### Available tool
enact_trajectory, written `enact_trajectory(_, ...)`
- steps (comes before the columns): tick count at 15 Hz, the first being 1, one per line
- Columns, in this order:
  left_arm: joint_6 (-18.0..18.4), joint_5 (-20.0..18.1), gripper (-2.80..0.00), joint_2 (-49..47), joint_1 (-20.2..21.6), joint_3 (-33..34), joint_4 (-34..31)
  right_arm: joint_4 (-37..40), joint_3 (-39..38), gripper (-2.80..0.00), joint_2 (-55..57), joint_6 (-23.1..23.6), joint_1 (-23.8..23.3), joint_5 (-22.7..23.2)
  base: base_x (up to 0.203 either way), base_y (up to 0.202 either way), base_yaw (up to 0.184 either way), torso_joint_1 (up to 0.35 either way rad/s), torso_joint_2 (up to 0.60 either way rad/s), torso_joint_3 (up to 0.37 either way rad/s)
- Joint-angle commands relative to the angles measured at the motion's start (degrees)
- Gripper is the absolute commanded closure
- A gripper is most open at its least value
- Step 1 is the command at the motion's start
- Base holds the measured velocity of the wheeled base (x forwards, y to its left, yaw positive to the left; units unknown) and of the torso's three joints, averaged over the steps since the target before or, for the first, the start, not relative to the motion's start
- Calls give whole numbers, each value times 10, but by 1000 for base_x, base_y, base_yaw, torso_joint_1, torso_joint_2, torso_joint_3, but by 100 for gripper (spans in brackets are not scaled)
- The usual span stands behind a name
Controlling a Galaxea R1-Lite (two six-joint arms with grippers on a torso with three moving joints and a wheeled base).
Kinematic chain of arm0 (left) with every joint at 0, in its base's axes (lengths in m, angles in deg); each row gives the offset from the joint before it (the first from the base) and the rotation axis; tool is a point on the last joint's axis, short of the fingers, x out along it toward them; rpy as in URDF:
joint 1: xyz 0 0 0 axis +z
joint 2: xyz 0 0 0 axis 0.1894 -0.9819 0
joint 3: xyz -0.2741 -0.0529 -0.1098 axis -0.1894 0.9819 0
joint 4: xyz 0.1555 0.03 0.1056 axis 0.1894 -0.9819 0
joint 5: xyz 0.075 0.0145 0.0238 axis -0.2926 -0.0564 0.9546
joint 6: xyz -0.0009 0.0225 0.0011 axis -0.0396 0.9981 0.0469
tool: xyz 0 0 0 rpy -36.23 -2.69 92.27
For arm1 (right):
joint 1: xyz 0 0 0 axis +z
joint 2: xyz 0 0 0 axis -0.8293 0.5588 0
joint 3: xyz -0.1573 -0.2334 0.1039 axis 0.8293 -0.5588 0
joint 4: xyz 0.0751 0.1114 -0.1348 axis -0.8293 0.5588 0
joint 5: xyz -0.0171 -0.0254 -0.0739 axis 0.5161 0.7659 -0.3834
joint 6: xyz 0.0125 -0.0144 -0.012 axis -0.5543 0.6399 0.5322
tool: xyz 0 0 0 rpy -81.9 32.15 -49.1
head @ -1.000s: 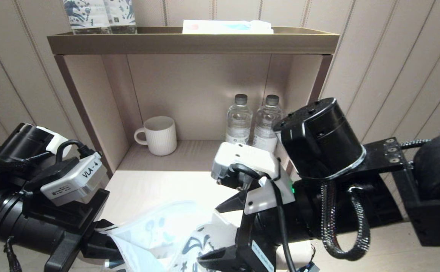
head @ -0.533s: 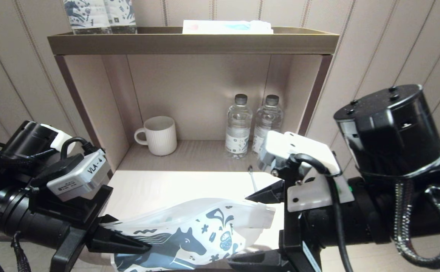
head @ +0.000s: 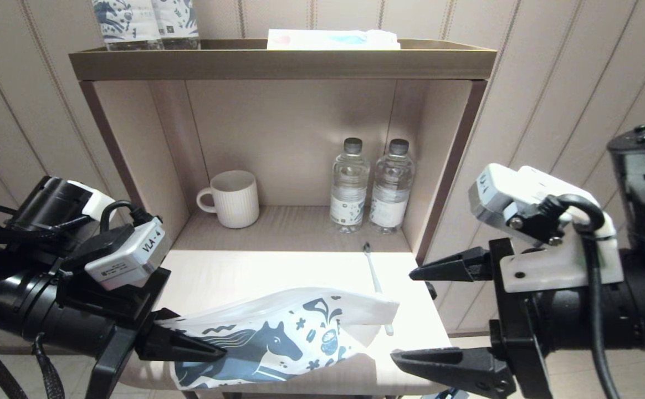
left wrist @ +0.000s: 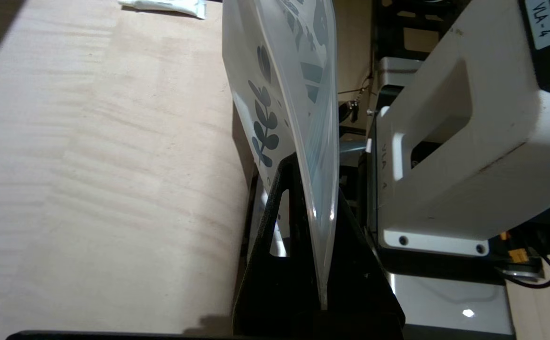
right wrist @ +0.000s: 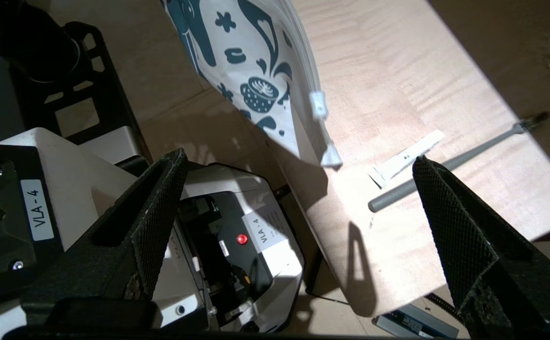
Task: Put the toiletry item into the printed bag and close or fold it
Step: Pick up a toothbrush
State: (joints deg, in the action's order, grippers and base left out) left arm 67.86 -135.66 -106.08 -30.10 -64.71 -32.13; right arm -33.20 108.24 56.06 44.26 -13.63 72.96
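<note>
The printed bag, white with a dark blue horse, hangs over the table's front edge, its free end with the slider pointing right. My left gripper is shut on the bag's left end, and the left wrist view shows the bag pinched edge-on between the black fingers of the left gripper. The toiletry item, a slim toothbrush, lies on the table right of the bag, bristle head towards the shelf. My right gripper is wide open off the table's right edge, holding nothing. In the right wrist view the right gripper has the toothbrush and the bag beyond its fingers.
The open shelf behind the table holds a white mug and two clear water bottles. On top stand print-labelled bottles and a flat packet. The shelf's right wall is close to my right gripper. A white strip lies beside the toothbrush.
My right gripper has let go of the bag, opened and pulled away to the right. The bag has dropped flatter from the left gripper, and the toothbrush has come into view.
</note>
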Motion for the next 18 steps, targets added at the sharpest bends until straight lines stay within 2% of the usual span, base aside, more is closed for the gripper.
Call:
enact_trajectory(1,2,-4,0,-4,15,-1,11,2,-11,-280,-30,-6,-33,-5,0,0,0,0,0,0)
enact_trajectory(4,1,-3,0,-6,41,-8,24,3,-25,-280,-25,-65,-40,-100,0,0,0,0,0,0)
enact_trajectory(5,1,-3,0,-6,49,-14,24,3,-33,-280,-21,-82,-40,-117,0,0,0,0,0,0)
enact_trajectory(7,0,-4,0,-6,61,-21,24,12,-41,-280,-26,-87,-41,-121,0,0,0,0,0,0)
enact_trajectory(8,0,-4,0,-6,63,-21,24,20,-45,0,-25,-87,-40,-131,0,0,0,0,0,0)
enact_trajectory(9,0,-4,0,-4,63,-21,24,33,-45,0,-20,-86,-36,-149,0,0,0,0,0,0)
enact_trajectory(11,0,-4,0,-1,63,-21,24,43,-45,0,-8,-87,-34,-155,0,0,0,0,0,0)
enact_trajectory(16,-1,-3,0,2,63,-21,24,43,-27,0,48,-126,-18,-178,0,0,0,0,0,0)
enact_trajectory(18,-1,-3,0,5,64,-21,25,43,-15,0,79,-158,-1,-212,0,0,0,0,0,0)
